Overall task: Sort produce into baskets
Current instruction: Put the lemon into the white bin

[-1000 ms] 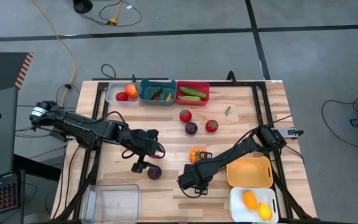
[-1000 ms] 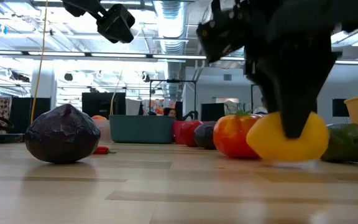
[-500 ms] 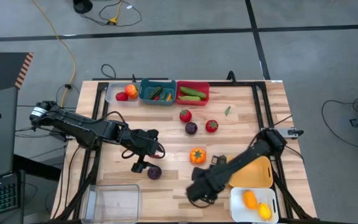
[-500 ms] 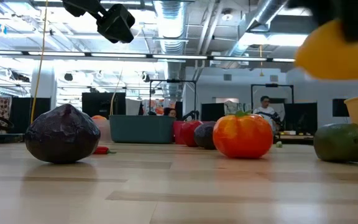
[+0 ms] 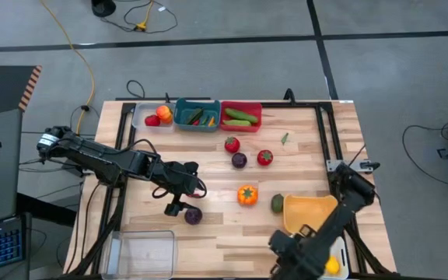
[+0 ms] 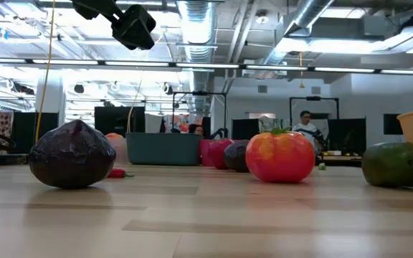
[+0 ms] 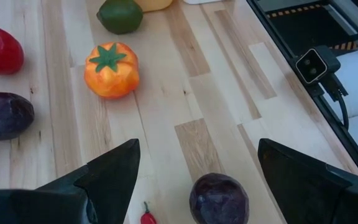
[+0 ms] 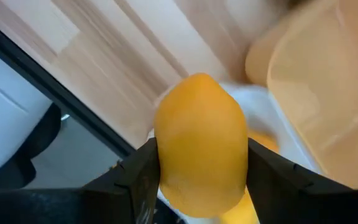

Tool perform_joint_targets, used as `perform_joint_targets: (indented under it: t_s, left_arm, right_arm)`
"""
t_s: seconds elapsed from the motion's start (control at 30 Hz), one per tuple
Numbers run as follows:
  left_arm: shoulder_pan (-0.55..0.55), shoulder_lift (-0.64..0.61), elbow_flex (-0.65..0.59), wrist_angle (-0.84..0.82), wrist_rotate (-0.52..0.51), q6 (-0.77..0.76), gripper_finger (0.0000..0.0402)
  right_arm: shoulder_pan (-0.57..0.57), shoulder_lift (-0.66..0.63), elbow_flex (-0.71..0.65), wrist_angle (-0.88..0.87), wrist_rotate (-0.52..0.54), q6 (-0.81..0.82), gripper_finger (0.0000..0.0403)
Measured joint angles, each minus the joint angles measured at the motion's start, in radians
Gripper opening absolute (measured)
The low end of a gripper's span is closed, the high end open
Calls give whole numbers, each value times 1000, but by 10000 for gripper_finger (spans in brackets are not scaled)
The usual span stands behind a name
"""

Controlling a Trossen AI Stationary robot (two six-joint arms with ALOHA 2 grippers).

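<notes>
Wooden table (image 5: 208, 233) fills the centre of the high view. Pale grey, teal (image 5: 197, 115) and red (image 5: 240, 117) baskets line its top edge; orange-yellow basket (image 5: 311, 215) at lower right, clear basket (image 5: 141, 253) at lower left. Right gripper (image 8: 201, 186), bottom right of the high view over the white basket (image 8: 263, 121), pinches a yellow fruit (image 8: 201, 140). Left gripper (image 7: 194, 171), centre-left, fingers spread, hangs above a purple cabbage (image 5: 194, 215). Orange tomato (image 5: 246, 194) and green fruit (image 5: 277, 203) lie mid-table.

We've got a light wood worktop (image 5: 302, 132) w/ bins along the far edge (image 5: 197, 114), loose veg mid-board: tomatoes (image 5: 232, 144), orange pepper (image 5: 247, 194), purple cabbage (image 5: 194, 215).
</notes>
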Motion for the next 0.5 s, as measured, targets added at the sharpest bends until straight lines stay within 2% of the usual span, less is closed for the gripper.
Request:
perform_joint_targets:
  t_s: [0.3,0.5]
  left_arm:
    - [0,0,0,0,0,0,314]
    - [0,0,0,0,0,-9,314]
  right_arm:
    - [110,0,0,1,-19,229,230]
    - [145,0,0,13,-19,228,230]
